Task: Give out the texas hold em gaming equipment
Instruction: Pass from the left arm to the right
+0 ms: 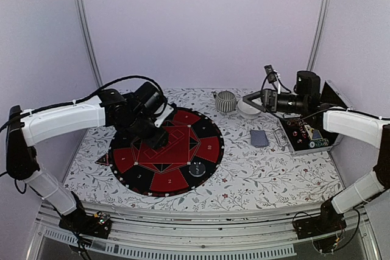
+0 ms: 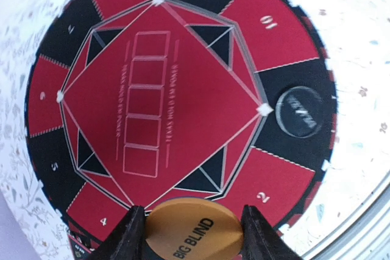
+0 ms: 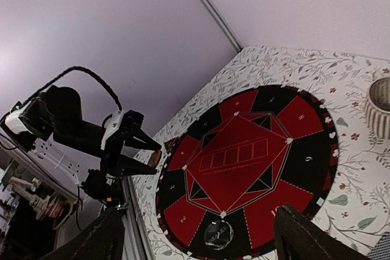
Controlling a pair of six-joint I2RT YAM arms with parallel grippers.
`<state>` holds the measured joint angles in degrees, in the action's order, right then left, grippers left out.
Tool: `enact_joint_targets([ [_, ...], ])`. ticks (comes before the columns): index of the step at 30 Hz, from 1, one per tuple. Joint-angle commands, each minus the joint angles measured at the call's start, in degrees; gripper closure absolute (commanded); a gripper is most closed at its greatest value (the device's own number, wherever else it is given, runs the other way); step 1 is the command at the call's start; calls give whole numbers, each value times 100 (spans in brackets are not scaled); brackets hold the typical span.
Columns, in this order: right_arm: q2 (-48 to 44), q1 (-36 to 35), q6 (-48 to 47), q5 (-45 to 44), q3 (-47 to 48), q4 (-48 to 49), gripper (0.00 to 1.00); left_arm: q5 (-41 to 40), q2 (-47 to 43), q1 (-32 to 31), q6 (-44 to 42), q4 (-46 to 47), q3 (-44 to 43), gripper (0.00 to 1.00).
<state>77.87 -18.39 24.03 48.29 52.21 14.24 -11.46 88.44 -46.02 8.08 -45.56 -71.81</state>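
The left gripper (image 2: 189, 226) pinched the orange BIG BLIND chip (image 2: 194, 235) over the mat's (image 2: 183, 108) numbered rim, likely to seat it. A black chip (image 2: 298, 111) lay on the mat, a grey-blue card (image 1: 259, 137) on the table beyond. The right gripper (image 3: 200, 214) hung spread, empty.

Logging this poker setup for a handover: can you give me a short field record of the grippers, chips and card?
left gripper: shut on orange Big Blind chip, over mat
right gripper: open, empty
black disc: lying on a black segment of the mat
card: back up on table, right of mat
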Motion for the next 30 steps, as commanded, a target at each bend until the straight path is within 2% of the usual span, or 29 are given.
enact_joint_targets([
  [1,1047,-905,946,-51,511,112,19,-47,-27,-646,-718,-448,-530,74],
  [4,1791,-1403,1250,270,964,277,31,-172,112,-943,-890,-668,-808,74],
  [7,2335,-1751,1737,743,1247,957,40,-270,177,-1151,-1069,-717,-959,75],
  [9,2578,-1951,2021,909,1392,1263,41,-290,182,-1205,-1136,-697,-982,75],
  [14,3145,-2352,2235,952,1958,1313,41,-243,191,-1278,-1243,-549,-1074,75],
  [30,4240,-2886,2803,1327,2795,1632,49,-479,138,-1388,-1332,-344,-996,75],
])
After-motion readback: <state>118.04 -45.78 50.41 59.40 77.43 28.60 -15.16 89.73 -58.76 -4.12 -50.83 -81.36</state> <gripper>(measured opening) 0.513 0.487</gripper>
